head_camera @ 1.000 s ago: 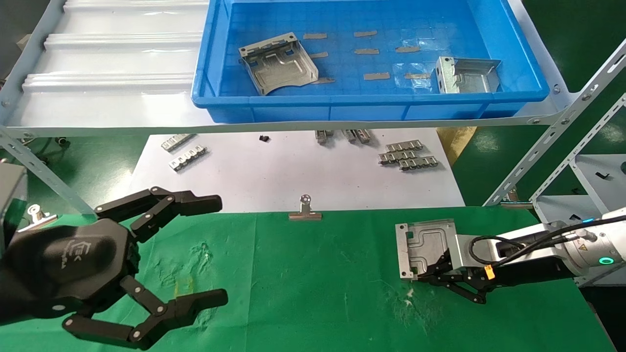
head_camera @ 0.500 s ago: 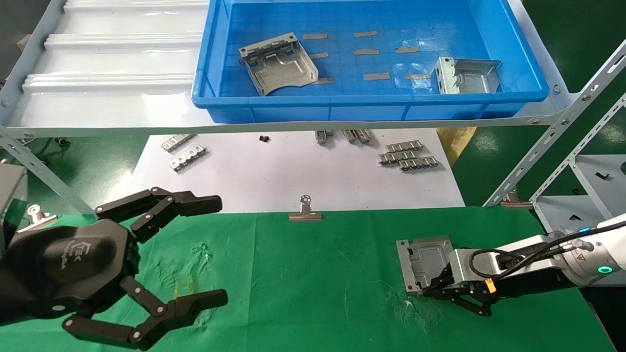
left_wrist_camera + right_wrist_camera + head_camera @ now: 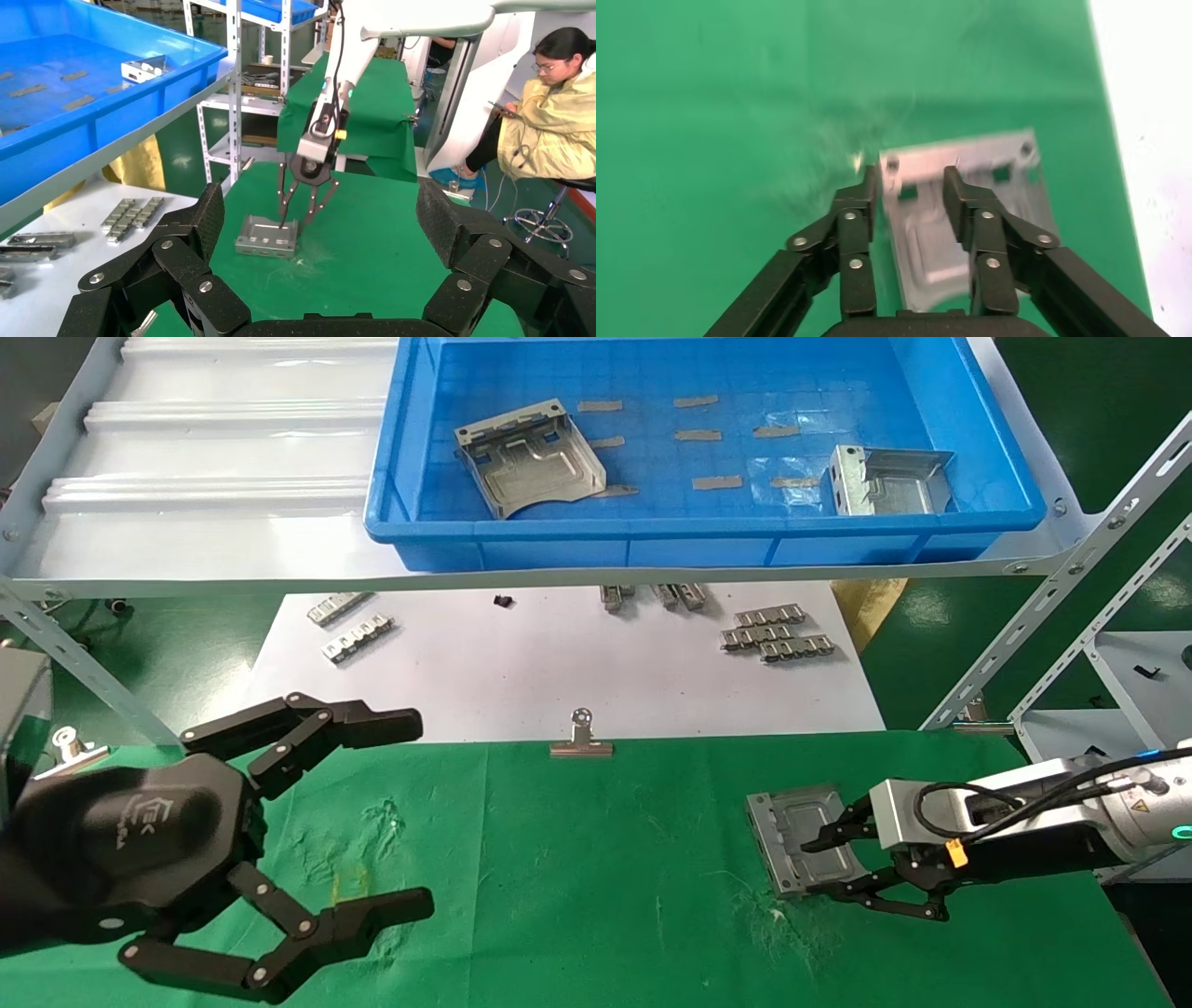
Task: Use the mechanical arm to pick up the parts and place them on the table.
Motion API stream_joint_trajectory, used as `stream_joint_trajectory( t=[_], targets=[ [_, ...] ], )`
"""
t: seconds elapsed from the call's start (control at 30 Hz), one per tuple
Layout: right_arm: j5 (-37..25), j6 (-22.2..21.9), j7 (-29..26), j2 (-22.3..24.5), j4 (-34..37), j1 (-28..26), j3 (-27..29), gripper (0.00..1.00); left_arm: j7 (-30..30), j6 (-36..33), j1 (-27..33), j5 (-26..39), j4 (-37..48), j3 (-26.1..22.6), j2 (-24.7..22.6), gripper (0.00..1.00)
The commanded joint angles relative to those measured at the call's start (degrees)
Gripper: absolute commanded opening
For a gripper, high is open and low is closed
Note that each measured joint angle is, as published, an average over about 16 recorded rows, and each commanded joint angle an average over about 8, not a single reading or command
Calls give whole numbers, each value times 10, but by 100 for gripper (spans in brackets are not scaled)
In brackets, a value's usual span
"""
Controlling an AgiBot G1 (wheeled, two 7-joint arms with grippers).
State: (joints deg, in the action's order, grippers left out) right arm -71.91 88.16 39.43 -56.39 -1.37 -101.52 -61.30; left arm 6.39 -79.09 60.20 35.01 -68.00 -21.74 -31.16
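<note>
One silver part (image 3: 792, 840) lies flat on the green table (image 3: 605, 868) at the right, rims up. My right gripper (image 3: 818, 866) is low over its right edge, open, one finger over the plate and the other just off its near side. The right wrist view shows the part (image 3: 1011, 175) with one rim standing loose between the spread fingers (image 3: 857, 210). From the left wrist view the part (image 3: 266, 237) rests on the cloth under the right gripper (image 3: 294, 223). Two more parts (image 3: 531, 456) (image 3: 885, 481) sit in the blue bin (image 3: 652, 537). My left gripper (image 3: 414, 810) hangs open at the front left.
The bin stands on a pale ribbed shelf (image 3: 214, 477) above the table's far side, with slanted metal posts (image 3: 1052, 607) at the right. A white sheet (image 3: 559, 672) carries ridged strips (image 3: 773, 635). A binder clip (image 3: 581, 740) lies at the cloth's back edge. A seated person (image 3: 555, 119) is beyond the table.
The right gripper lowered the tilted part until it lay flat on the cloth, then opened its fingers and let go. The left arm has not moved.
</note>
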Motion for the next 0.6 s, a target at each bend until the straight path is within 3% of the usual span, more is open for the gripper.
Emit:
stream_joint_trajectory(
  t=[0.03,0.3,0.6],
  targets=[
    [11,19,-7,4,6,-5,7,100,0,0,0,0,0,0,0,100],
    [62,31,-50,18,14,0,42,100,0,0,0,0,0,0,0,100],
    [65,31,-50,19,14,2,45,100,0,0,0,0,0,0,0,100]
  ],
)
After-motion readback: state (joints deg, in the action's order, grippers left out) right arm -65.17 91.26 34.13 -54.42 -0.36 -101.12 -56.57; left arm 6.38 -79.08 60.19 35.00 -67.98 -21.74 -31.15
